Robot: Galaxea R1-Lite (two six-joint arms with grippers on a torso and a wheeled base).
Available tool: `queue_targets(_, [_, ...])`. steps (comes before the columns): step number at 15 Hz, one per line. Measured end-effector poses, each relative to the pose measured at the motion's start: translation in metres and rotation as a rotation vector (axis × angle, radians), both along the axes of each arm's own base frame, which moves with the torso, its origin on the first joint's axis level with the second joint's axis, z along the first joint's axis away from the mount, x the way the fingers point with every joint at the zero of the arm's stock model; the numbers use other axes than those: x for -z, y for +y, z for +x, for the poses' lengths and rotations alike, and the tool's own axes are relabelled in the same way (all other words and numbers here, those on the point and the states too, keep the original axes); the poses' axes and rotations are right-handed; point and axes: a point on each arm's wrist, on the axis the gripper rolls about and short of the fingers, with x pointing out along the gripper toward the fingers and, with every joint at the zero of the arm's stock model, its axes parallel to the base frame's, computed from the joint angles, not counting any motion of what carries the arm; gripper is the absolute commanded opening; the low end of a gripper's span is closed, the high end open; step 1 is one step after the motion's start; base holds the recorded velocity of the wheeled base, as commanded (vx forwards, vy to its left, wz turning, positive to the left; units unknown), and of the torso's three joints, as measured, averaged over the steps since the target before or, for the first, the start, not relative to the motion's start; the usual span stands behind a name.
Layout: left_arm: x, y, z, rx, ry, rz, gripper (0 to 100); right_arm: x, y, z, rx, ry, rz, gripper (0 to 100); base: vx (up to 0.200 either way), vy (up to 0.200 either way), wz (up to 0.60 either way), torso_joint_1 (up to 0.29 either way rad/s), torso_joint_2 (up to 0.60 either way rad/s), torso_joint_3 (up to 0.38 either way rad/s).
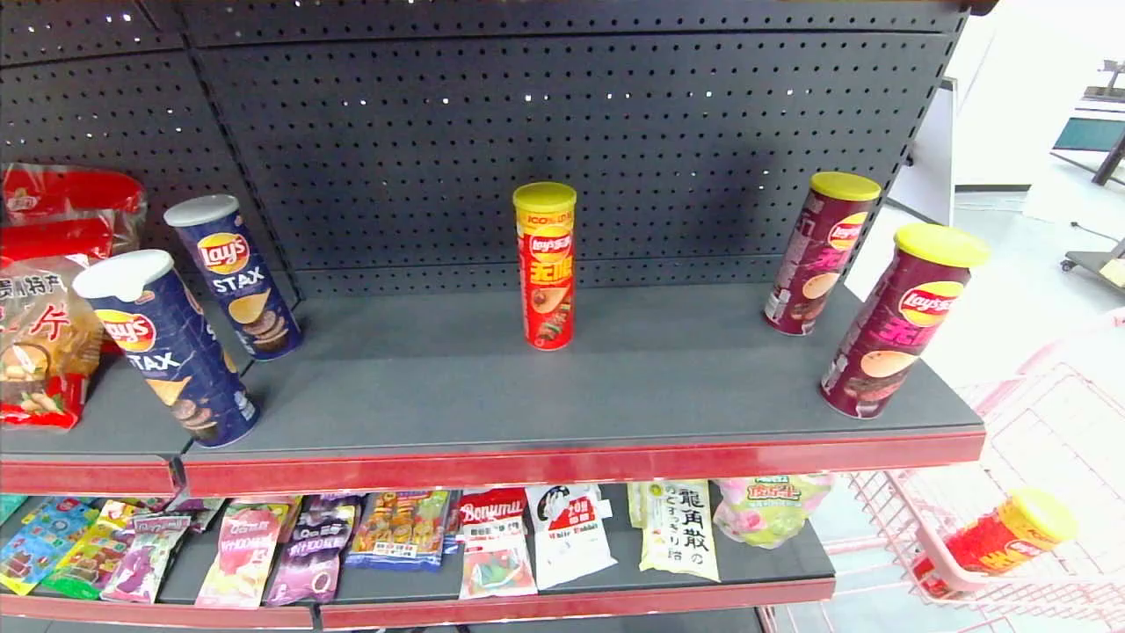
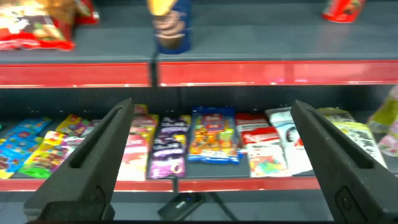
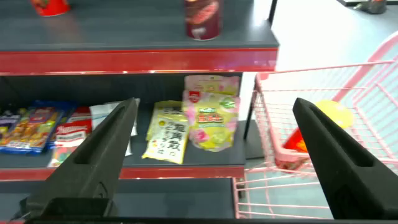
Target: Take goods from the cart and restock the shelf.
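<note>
Upper shelf (image 1: 562,396): one red canister (image 1: 545,264) upright at centre, two maroon cans (image 1: 822,255) at the right end, two blue cans (image 1: 233,277) at the left. Pink cart (image 1: 1046,431) beside the shelf's right end holds a yellow-lidded can (image 1: 1002,538) lying on its side. Left gripper (image 2: 211,109) is spread wide and empty, facing the snack packets (image 2: 214,134) (lower tier). Right gripper (image 3: 214,104) is likewise spread and empty, near the cart

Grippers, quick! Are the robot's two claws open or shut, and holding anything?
Left black two-fingered gripper: open, holding nothing.
Right black two-fingered gripper: open, holding nothing.
</note>
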Motion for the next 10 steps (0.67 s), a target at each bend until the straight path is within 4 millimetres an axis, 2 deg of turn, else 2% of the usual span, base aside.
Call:
queue_targets(7, [0.0,0.0,0.0,0.0,0.0,0.0,100,0.0,0.0,0.0,-0.002,0.0,0.0,100,0.0,-0.2,0.0,0.003,0.0,0.002])
queue_targets(10, [0.0,0.0,0.0,0.0,0.0,-0.001,100,0.0,0.0,0.0,-0.002,0.0,0.0,100,0.0,0.0,0.0,0.0,0.0,0.0])
